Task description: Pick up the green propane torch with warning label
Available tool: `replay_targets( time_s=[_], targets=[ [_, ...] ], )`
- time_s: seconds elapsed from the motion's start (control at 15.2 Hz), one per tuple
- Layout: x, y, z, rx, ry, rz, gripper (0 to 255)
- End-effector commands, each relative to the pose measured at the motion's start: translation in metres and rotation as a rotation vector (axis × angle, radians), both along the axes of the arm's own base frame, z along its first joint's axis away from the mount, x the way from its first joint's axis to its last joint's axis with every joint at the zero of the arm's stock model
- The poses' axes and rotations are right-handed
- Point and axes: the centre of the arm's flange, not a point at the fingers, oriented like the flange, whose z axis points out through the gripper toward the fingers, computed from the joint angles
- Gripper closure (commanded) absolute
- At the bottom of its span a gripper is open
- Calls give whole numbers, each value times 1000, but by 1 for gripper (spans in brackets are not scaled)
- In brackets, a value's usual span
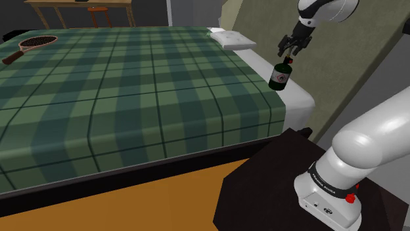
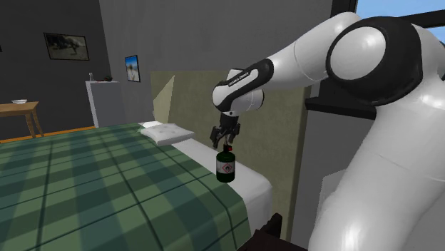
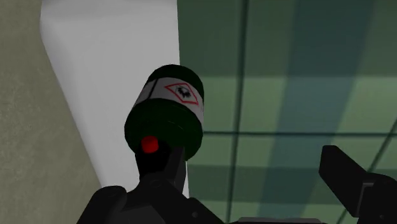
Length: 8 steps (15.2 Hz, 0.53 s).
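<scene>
Hovering my gripper (image 1: 289,52) over green torch (image 1: 280,77), upright at bed (image 1: 301,98) edge, by plaid blanket (image 1: 131,85) corner; fingers (image 3: 356,184) spreading wide, clasping nothing. Judging cylinder rigid, smooth, weighty; am favouring black neck (image 3: 153,164).

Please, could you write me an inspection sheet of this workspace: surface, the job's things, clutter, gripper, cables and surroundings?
Surface: bed with a green plaid cover; a white sheet shows along one edge.
Job's things: green torch with a white warning label, upright near the bed's edge, where the cover meets the white sheet.
Clutter: white pillow; racket on the cover, far from the torch.
Gripper: black gripper just above the torch; fingers open, with the torch's top under one of them, not clasped.
Cables: nothing seen.
Surroundings: wooden table, white cabinet, two wall pictures, dark stand.
</scene>
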Motion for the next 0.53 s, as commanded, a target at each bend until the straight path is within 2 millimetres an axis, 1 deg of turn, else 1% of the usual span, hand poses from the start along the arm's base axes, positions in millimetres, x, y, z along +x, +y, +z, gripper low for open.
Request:
replay_targets(
  time_s=[0.0,0.4,0.46],
  targets=[
    [1,-24,-8,-8,-16,-18,0],
    [12,-92,-27,-27,-61,-70,0],
    [12,-92,-32,-27,-61,-70,0]
  ],
)
